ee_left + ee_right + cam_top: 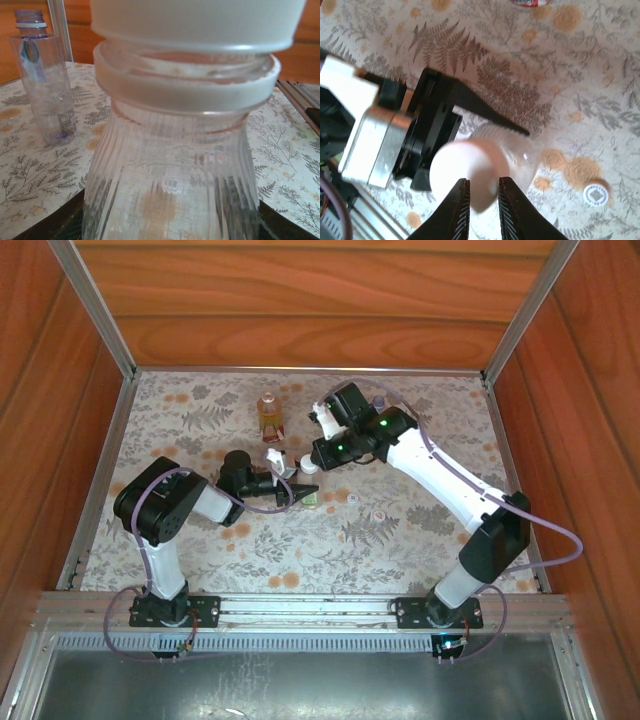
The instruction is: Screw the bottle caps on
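A ribbed clear bottle (170, 170) stands upright in my left gripper (293, 494), which is shut on its body. A green label shows on this bottle (312, 498) in the top view. A white cap (195, 22) sits on its neck. My right gripper (483, 181) hovers just over that cap (455, 165), jaws a little apart, with the cap wider than the gap. A loose white cap (595, 194) lies on the cloth nearby. A plain bluish bottle (42, 80) stands uncapped, and an amber bottle (270, 415) stands farther back.
A flowered cloth (200, 540) covers the table, with wooden walls and metal rails around it. Two small caps (352, 497) (379, 513) lie right of the held bottle. The bluish bottle (380, 400) stands behind the right arm.
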`<state>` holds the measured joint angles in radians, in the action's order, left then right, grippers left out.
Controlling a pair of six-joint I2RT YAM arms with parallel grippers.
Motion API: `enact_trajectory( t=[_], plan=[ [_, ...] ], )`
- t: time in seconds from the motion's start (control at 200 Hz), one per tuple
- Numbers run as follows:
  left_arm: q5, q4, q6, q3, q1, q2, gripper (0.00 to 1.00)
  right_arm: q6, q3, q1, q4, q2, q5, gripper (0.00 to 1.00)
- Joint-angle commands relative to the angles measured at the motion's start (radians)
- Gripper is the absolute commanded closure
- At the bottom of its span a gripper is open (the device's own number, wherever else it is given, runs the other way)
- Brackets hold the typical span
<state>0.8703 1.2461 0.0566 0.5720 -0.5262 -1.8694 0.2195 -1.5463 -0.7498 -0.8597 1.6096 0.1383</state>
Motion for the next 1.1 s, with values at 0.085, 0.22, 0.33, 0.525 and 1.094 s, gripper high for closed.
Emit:
enact_trajectory(
  t=[0.085, 0.22, 0.33, 0.525, 1.094],
  plan=[
    [-0.004, -0.112, 0.022, -0.009, 0.012, -0.008, 0.43, 0.02, 0.071, -0.003, -0.033, -0.079, 0.112, 0.79],
    [-0.006, -0.114, 0.031, -0.016, 0.011, -0.003, 0.43, 0.04, 0.074, 0.004, 0.006, -0.113, 0.047, 0.76],
    [-0.008, -0.118, 0.038, -0.018, 0.012, 0.001, 0.43, 0.032, 0.03, 0.018, 0.013, -0.078, 0.044, 0.66],
    [-0.015, -0.127, 0.052, -0.024, 0.013, 0.007, 0.43, -0.004, -0.06, 0.031, 0.016, 0.029, 0.061, 0.66],
    [-0.018, -0.142, 0.055, -0.021, 0.013, 0.009, 0.43, 0.038, 0.145, 0.033, 0.062, -0.12, 0.203, 0.8]
  ],
)
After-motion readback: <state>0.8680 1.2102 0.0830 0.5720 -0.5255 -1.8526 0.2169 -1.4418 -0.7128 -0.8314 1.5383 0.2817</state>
